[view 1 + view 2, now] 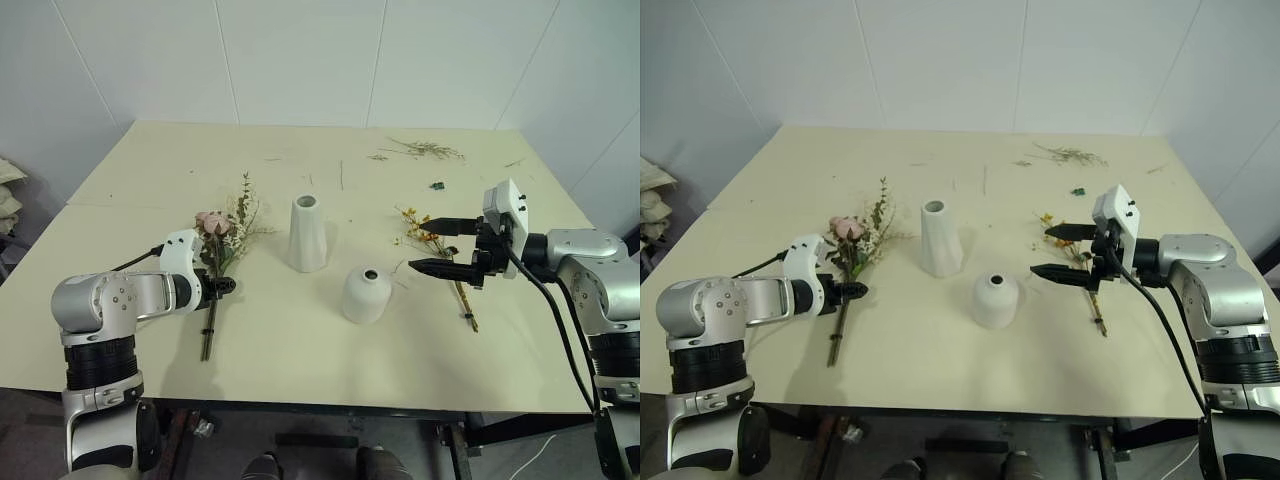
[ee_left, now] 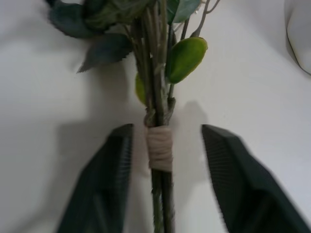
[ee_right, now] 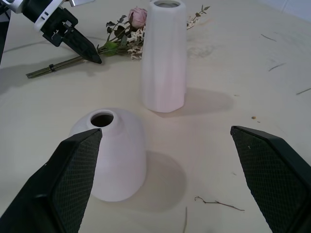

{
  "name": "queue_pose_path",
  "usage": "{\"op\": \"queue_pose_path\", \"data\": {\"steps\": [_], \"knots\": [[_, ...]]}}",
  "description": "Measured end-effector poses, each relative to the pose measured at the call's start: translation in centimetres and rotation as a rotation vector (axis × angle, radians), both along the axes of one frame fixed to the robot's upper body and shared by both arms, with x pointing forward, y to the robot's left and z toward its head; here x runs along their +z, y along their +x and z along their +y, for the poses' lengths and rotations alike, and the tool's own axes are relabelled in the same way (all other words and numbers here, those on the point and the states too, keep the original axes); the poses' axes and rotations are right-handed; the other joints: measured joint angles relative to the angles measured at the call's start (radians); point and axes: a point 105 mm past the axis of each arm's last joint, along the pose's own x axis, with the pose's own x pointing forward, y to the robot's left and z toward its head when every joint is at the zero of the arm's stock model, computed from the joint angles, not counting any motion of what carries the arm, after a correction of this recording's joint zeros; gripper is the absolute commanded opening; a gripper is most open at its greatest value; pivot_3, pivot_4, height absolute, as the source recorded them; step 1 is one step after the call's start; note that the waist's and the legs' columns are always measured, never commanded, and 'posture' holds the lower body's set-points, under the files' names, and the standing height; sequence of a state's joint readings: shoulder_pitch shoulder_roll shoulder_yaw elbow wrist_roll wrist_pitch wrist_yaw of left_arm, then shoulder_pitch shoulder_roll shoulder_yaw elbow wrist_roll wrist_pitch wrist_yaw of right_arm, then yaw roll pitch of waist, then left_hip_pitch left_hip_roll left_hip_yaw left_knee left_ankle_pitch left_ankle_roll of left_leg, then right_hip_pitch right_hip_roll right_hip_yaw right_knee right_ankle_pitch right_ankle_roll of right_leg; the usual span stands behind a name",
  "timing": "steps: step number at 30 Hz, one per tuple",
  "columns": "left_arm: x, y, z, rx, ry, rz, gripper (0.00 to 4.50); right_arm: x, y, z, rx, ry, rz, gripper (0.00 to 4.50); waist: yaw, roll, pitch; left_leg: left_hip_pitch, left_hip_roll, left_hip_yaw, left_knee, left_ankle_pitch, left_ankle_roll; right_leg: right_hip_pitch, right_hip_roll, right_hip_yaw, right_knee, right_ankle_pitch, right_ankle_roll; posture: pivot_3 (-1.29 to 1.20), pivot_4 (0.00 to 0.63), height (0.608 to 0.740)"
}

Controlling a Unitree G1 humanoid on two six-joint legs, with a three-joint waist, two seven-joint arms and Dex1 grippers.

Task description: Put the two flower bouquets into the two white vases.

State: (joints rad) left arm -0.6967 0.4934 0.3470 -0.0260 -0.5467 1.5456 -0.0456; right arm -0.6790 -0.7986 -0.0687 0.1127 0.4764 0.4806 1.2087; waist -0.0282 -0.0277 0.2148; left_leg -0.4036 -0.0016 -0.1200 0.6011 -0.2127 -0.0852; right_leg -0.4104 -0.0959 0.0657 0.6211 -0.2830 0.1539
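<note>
Overhead, the rose bouquet lies left of the tall vase and round vase; the yellow bouquet lies right. In the left wrist view, the left gripper straddles the taped stems, fingers apart, not touching. In the right wrist view, the right gripper gapes wide, empty.

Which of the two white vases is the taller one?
The cone vase, standing nearer the rose bouquet. The bulb vase in front of it is short and rounded, with a narrow neck.
</note>
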Motion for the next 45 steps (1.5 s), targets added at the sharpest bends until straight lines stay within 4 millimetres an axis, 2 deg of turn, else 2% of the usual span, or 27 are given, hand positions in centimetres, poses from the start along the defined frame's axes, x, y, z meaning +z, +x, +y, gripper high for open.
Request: {"op": "queue_pose_path", "data": {"steps": [3,6,8,10,12,13,15,16,19,21,22,27,33,38,45], "knots": [[0.0,0.2,0.1,0.003,0.005,-0.004,0.17,0.3,-0.1,-0.5,-0.017,0.026,-0.010,4.50,0.000,0.000,0.000,0.000,0.000,0.000,0.000,0.000,0.000,0.000,0.000,0.000,0.000,0.000,0.000,0.00,0.150,0.740],[0.3,0.7,0.2,0.008,0.003,-0.020,0.13,0.3,-0.2,-0.8,-0.027,0.037,-0.013,4.50,0.000,0.000,0.000,0.000,0.000,0.000,0.000,0.000,0.000,0.000,0.000,0.000,0.000,0.000,0.000,0.00,0.150,0.740],[1.3,1.1,0.5,0.010,0.012,-0.054,0.13,0.3,-0.3,-0.9,-0.035,0.042,-0.015,4.50,-0.002,0.000,0.000,0.000,0.000,0.000,0.000,0.000,0.000,0.000,0.000,0.000,0.000,0.000,0.000,0.00,0.150,0.740],[2.9,1.9,1.0,0.013,0.021,-0.124,0.13,0.3,-0.3,-1.0,-0.043,0.042,-0.019,4.50,-0.001,0.000,0.000,0.000,0.000,0.000,0.000,0.000,0.000,0.000,0.000,0.000,0.000,0.000,0.000,0.00,0.150,0.740],[5.3,2.8,1.2,-0.005,0.026,-0.243,0.13,0.2,-0.5,-1.2,-0.053,0.043,-0.023,4.50,0.000,0.000,0.000,-0.001,0.000,0.000,0.000,0.000,0.000,0.000,0.000,0.000,-0.001,0.000,0.000,0.00,0.150,0.740],[5.5,2.9,1.3,-0.005,0.026,-0.253,0.13,0.2,-0.5,-1.2,-0.054,0.043,-0.023,4.50,0.000,0.000,0.000,-0.001,0.000,0.000,0.000,0.000,0.000,0.000,0.000,0.000,-0.001,0.000,0.000,0.00,0.150,0.740],[9.3,4.1,1.4,-0.033,0.033,-0.463,0.13,0.4,-0.6,-1.5,-0.074,0.048,-0.037,4.50,0.000,0.000,0.000,-0.001,0.000,0.001,0.000,0.000,0.000,0.000,-0.001,0.000,-0.001,0.000,0.001,0.00,0.150,0.740],[12.6,5.4,1.2,-0.073,0.016,-0.688,0.13,0.4,-0.9,-2.0,-0.091,0.046,-0.046,4.50,0.004,-0.001,0.001,-0.002,0.000,0.000,0.000,0.000,-0.001,-0.001,0.000,-0.001,-0.001,0.000,0.000,0.00,0.150,0.740],[18.9,5.7,0.4,-0.155,0.005,-1.009,0.13,0.5,-1.4,-2.6,-0.104,0.048,-0.055,4.50,0.009,-0.001,0.001,-0.003,0.000,0.001,0.000,0.000,-0.001,0.001,-0.001,-0.001,-0.006,0.002,0.002,0.00,0.150,0.740],[22.0,5.4,-0.8,-0.223,-0.019,-1.182,0.13,0.5,-1.7,-2.6,-0.102,0.055,-0.060,4.50,0.009,-0.001,0.000,-0.003,0.000,0.001,0.000,-0.001,0.000,0.003,-0.001,-0.001,-0.009,0.003,0.003,0.00,0.150,0.740],[22.7,5.3,-1.4,-0.260,-0.033,-1.241,0.13,0.7,-1.9,-2.6,-0.098,0.062,-0.065,4.50,0.008,-0.001,0.000,-0.003,0.000,0.001,0.000,-0.001,0.001,0.003,-0.001,-0.001,-0.010,0.003,0.004,0.00,0.150,0.740],[22.7,6.1,-4.2,-0.383,-0.239,-1.350,0.13,1.3,-3.4,-3.2,-0.093,0.079,-0.079,4.50,0.006,-0.001,0.001,-0.004,0.000,0.001,0.000,-0.002,0.002,0.002,-0.001,-0.001,-0.010,0.003,0.004,0.00,0.150,0.740],[24.7,5.0,-6.1,-0.516,-0.477,-1.455,0.13,2.8,-5.2,-3.5,-0.103,0.145,-0.107,4.50,-0.003,-0.001,0.001,-0.004,0.000,0.001,0.000,-0.002,0.004,0.001,-0.001,-0.001,-0.009,0.002,0.005,0.00,0.150,0.740],[23.5,5.1,-7.4,-0.598,-0.618,-1.412,0.13,2.5,-6.8,-3.5,-0.127,0.168,-0.082,4.50,0.002,-0.001,0.001,-0.004,0.000,0.001,0.003,-0.002,0.004,0.002,-0.001,-0.001,-0.007,0.002,0.005,0.00,0.150,0.740],[22.7,4.4,-8.9,-0.727,-0.708,-1.385,0.13,2.6,-8.9,-3.6,-0.138,0.178,-0.068,4.50,0.001,-0.002,0.001,-0.004,0.000,0.001,0.005,-0.003,0.004,0.002,-0.001,-0.001,-0.004,0.002,0.005,0.00,0.150,0.740]]}}
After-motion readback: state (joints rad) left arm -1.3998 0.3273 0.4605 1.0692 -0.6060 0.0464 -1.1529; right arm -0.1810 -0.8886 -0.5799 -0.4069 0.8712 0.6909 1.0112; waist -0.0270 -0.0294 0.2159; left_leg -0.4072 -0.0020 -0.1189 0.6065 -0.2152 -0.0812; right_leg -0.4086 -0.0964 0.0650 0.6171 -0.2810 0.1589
